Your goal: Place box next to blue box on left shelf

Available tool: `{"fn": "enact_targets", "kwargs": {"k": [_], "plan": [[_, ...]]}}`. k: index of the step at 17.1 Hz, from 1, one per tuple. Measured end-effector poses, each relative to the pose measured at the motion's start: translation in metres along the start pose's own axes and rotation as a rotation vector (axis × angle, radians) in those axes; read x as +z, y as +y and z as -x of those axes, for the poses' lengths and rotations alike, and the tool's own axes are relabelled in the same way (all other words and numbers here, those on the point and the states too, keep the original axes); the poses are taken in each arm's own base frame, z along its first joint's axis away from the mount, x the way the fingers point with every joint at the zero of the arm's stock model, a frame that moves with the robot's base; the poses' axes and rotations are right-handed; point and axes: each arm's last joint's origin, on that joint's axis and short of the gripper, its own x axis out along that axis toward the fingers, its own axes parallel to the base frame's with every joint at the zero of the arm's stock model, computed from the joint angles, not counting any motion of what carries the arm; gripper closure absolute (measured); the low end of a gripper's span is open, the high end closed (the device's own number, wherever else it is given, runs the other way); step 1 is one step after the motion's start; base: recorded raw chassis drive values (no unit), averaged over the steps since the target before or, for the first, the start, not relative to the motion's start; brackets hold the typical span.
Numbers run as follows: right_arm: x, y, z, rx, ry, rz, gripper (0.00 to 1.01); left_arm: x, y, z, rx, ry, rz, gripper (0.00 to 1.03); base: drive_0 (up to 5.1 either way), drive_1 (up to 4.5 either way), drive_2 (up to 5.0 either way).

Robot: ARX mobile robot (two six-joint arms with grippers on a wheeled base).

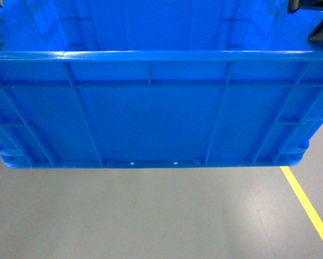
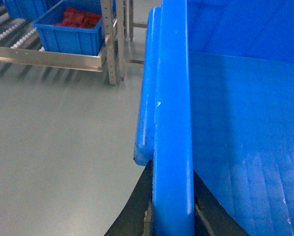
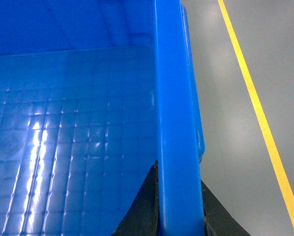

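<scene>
The box (image 1: pixel 150 108), a large bright-blue ribbed crate, hangs above the grey floor and fills the upper head view. My left gripper (image 2: pixel 171 169) is shut on its left rim (image 2: pixel 171 108), one black finger (image 2: pixel 142 201) outside and one inside the wall. My right gripper (image 3: pixel 179 174) is shut on the right rim (image 3: pixel 176 98) in the same way. The crate's inside looks empty. In the left wrist view the left shelf (image 2: pixel 12 34), with white rollers, lies at the top left. On it stands a smaller blue box (image 2: pixel 71 37) holding red parts.
A metal rail (image 2: pixel 48 59) and an upright post (image 2: pixel 111 44) bound the shelf on the near side. Another blue box (image 2: pixel 24 7) sits farther back on the rollers. A yellow floor line (image 1: pixel 307 208) runs at the right, yellow line (image 3: pixel 250 88). Grey floor (image 1: pixel 150 216) lies below the crate.
</scene>
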Motion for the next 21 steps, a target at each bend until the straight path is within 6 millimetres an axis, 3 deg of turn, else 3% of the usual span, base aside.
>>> {"fn": "enact_targets", "kwargs": {"k": [21], "plan": [[0.0004,0.0000,0.0000,-0.001,-0.004,0.001,0.92,0.0003,0.0000,0.0000,0.000,-0.003,0.000,0.95,0.0,4.30,-4.2]]}}
